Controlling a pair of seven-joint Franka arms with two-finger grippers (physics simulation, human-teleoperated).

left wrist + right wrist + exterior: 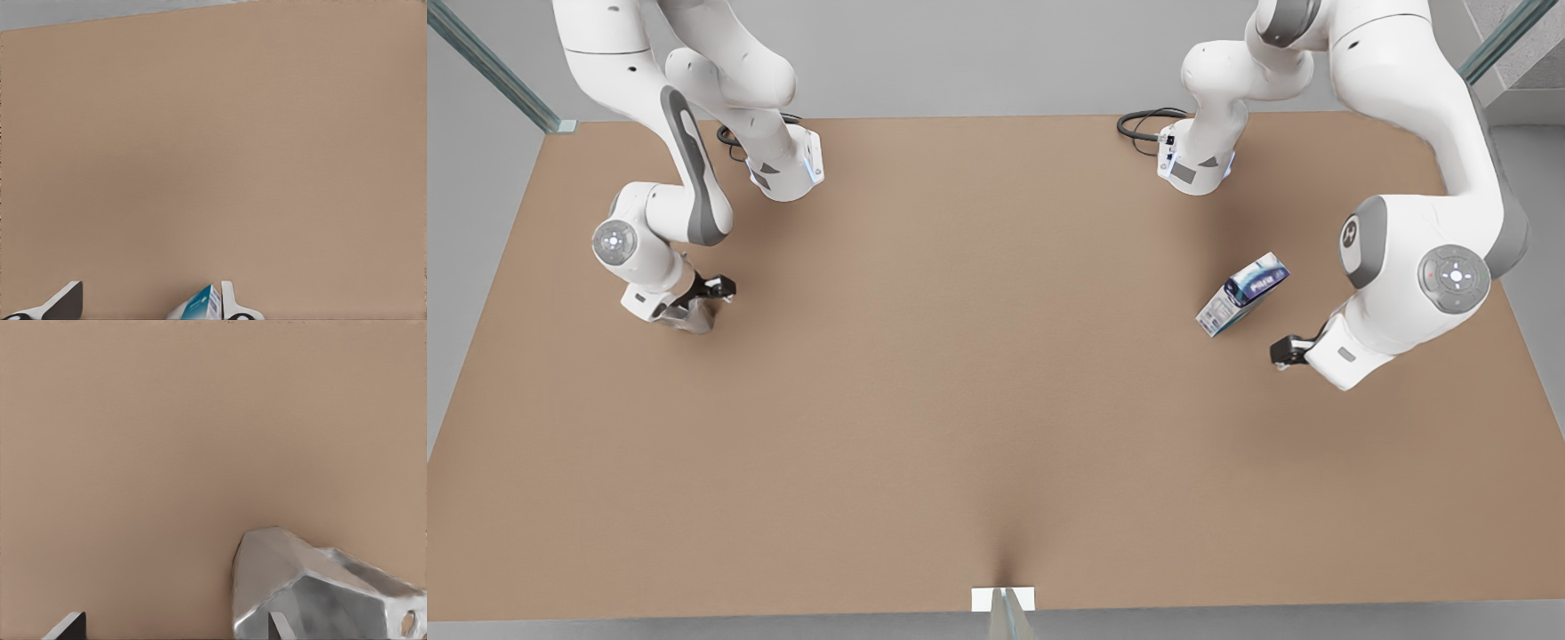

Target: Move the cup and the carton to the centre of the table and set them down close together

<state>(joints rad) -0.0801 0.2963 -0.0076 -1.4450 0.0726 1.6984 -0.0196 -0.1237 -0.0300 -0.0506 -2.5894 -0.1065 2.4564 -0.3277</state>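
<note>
Carton (1243,293): near the bench (996,373) edge on the front view's right, long axis slanting toward the far edge, one end between the parted fingers of the left tool (147,303); cup (320,587): near the opposite edge, partly within the spread right tool (173,627).

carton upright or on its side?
On its side: the carton lies flat on the table, its printed broad face up, beside the left gripper.
</note>
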